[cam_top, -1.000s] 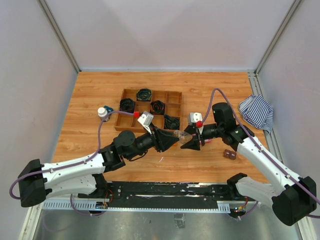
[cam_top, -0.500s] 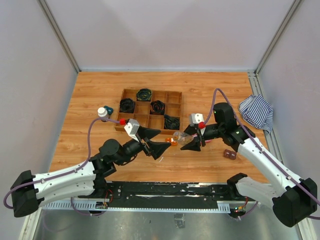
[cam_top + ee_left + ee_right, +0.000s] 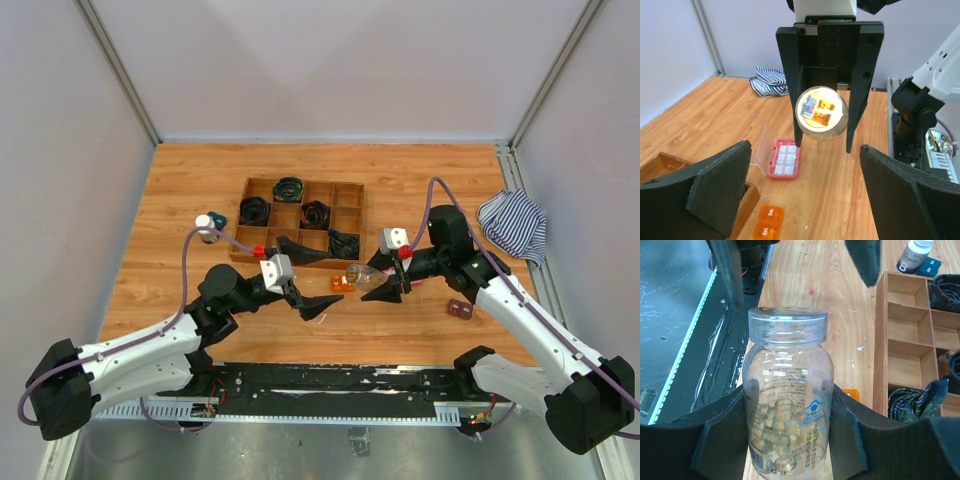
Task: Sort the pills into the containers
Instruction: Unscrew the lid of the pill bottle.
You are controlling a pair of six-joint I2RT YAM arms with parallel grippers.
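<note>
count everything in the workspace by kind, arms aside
clear pill bottle: 1
white-capped bottle: 1
pink pill box: 1
orange block: 1
teal object: 1
wooden tray: 1
black coils: 4
striped cloth: 1
dark red-brown box: 1
total: 12

- Top external: high, from the near edge, looking down on the whole surface [image 3: 200,170].
- Left wrist: looks ahead past the left tool [image 3: 804,150], facing the clear vial [image 3: 821,113].
- Right wrist: very close, same vial inside the right tool [image 3: 787,405].
</note>
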